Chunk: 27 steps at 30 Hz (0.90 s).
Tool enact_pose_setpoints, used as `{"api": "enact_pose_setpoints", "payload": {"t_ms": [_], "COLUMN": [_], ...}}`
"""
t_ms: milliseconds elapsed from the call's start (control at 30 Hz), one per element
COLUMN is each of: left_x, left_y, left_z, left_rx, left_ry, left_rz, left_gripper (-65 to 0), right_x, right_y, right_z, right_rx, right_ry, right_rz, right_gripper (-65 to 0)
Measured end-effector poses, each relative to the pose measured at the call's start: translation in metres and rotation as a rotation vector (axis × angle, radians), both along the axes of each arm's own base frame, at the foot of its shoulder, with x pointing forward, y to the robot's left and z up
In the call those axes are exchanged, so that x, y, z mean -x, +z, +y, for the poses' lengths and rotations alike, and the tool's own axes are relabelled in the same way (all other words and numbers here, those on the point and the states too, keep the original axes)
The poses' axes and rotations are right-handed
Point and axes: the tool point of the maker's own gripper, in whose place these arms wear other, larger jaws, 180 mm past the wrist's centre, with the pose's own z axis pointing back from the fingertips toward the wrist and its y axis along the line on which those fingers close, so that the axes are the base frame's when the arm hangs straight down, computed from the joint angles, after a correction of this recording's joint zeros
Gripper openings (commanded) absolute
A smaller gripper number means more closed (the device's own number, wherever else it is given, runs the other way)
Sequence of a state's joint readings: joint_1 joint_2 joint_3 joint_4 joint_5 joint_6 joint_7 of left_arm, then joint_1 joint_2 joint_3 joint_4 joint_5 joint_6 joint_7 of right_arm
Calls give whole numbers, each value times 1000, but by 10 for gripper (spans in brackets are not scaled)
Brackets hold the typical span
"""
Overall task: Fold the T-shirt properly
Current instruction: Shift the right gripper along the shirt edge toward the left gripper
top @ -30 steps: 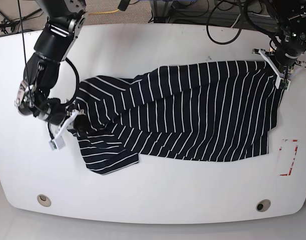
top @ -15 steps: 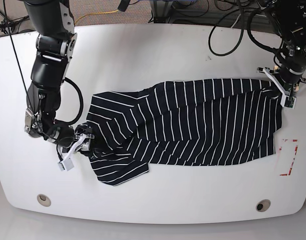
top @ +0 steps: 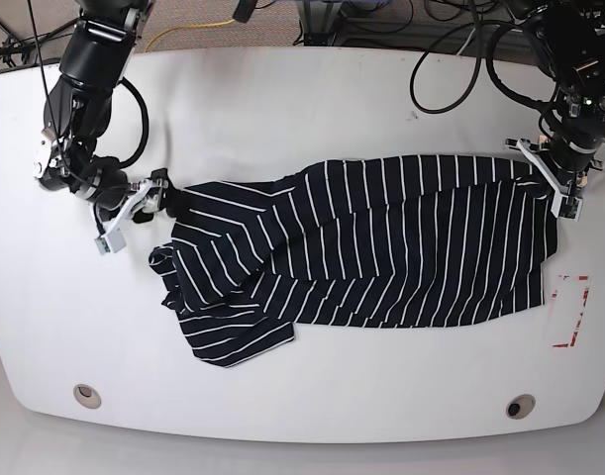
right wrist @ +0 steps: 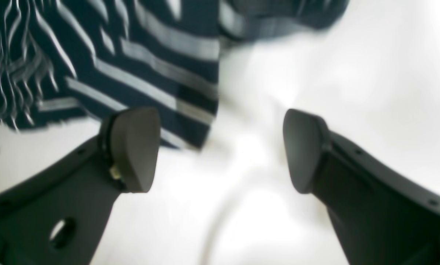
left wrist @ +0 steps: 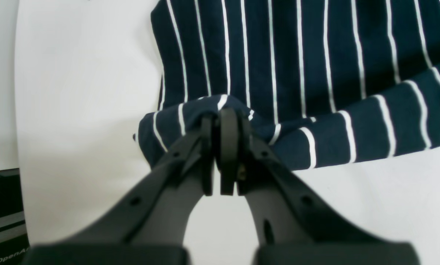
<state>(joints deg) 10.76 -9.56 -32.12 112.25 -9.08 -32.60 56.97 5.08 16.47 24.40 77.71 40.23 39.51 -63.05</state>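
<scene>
The dark, white-striped T-shirt [top: 381, 247] lies spread across the middle of the white table [top: 312, 99], its left end bunched and folded over. At the shirt's far right corner my left gripper [top: 559, 193] is shut on a pinched fold of the striped fabric [left wrist: 223, 105], as the left wrist view shows with the gripper [left wrist: 220, 121] closed. My right gripper [top: 134, 211] hovers just off the shirt's upper left end. In the blurred right wrist view this gripper [right wrist: 220, 147] stands wide open with nothing between its fingers, and the T-shirt [right wrist: 131, 55] lies just beyond them.
A red-marked patch [top: 569, 312] sits on the table past the shirt's right edge. Two round holes [top: 86, 396] [top: 521, 407] lie near the front edge. Black cables [top: 451, 59] hang over the back edge.
My right gripper opened, let go of the shirt's left end and moved back toward the far left. The shirt's left end dropped onto the table. The left gripper stayed shut on its corner.
</scene>
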Motion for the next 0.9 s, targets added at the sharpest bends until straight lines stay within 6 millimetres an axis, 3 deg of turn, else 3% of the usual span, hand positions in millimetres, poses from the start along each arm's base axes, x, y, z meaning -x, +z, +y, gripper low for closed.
{"api": "enact_pose_setpoints", "payload": {"t_ms": [133,433,567,733,767,900], "left_x": [-1,0,1,4,5,5], "left_y": [0,0,0,-3,-4,-4], "left_z": [0,0,1,1,1,1], "left_rx": [1,0,-1,0,-1,0], "left_ry": [0,0,3,4,3,4], "left_rz": [-2,-1,2,13,15,14], "left_gripper": [-650,-650,-650,-650,-650,-650], "right_x": [13,14,13,15,15,15], "right_y": [-12,-14,-15,-19,-19,-13], "right_z": [14,58,66,65,65,64], "right_rx": [-32,-145,-164,-153,-153,-139], "right_ry": [3,6,7,1,1,6], "right_rz": [27,-1,-2,8,8,-10], "right_gripper": [-155,-165,-303,-618,-650,-650]}}
